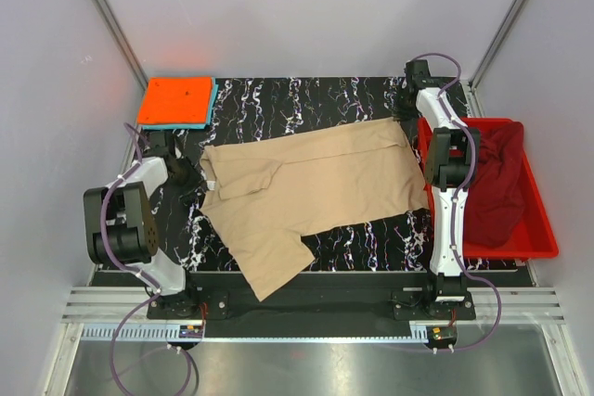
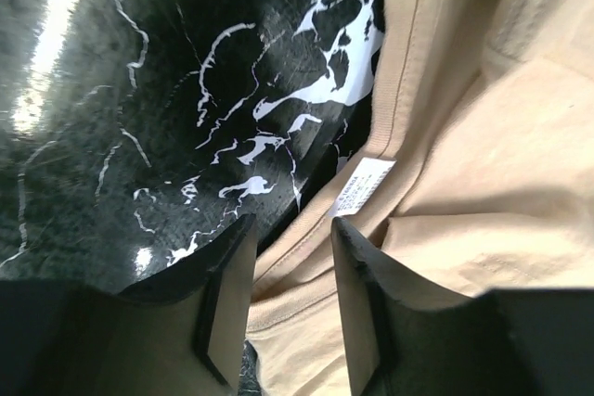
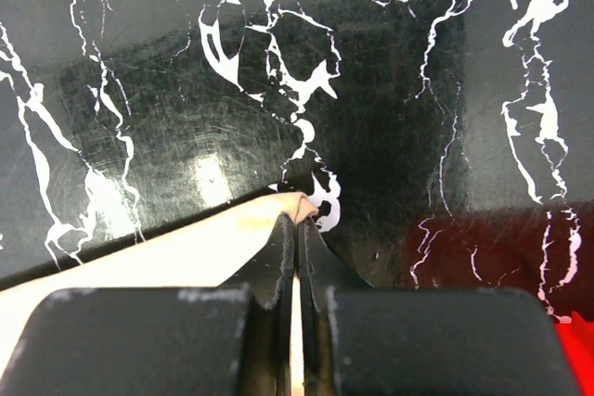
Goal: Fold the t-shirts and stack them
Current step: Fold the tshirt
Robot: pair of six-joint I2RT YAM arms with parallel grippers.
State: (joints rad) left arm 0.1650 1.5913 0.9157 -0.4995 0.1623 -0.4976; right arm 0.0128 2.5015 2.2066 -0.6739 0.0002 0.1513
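T-shirts lie in three spots. The big tan t-shirt (image 1: 306, 192) is spread out in the middle of the black counter (image 1: 306, 99) with its white squiggly lines. It is not flat all over. It has some wrinkles, and one part hangs toward the near edge of the counter. Its neck end points to the left side.

The left gripper (image 2: 292, 229) is low over that neck end. It is partly open, with its two fingers (image 2: 227, 303) apart. The tan neck edge runs into the gap between them, and the cloth there is not squeezed. A small white label (image 2: 362, 187) sits on the cloth just past the fingers.

The right gripper (image 3: 297, 220) is closed tight. It pinches a corner of the tan t-shirt at the shirt's right side. The corner tip sticks out just past the fingertips, right above the counter.

At the far left corner of the counter is a neat pile. The orange t-shirt (image 1: 174, 99) is folded on top, and the light blue t-shirt (image 1: 213, 104) peeks out along its right edge.

On the right side sits a red bin (image 1: 534, 238). The maroon t-shirt (image 1: 497, 183) is bunched up inside it.
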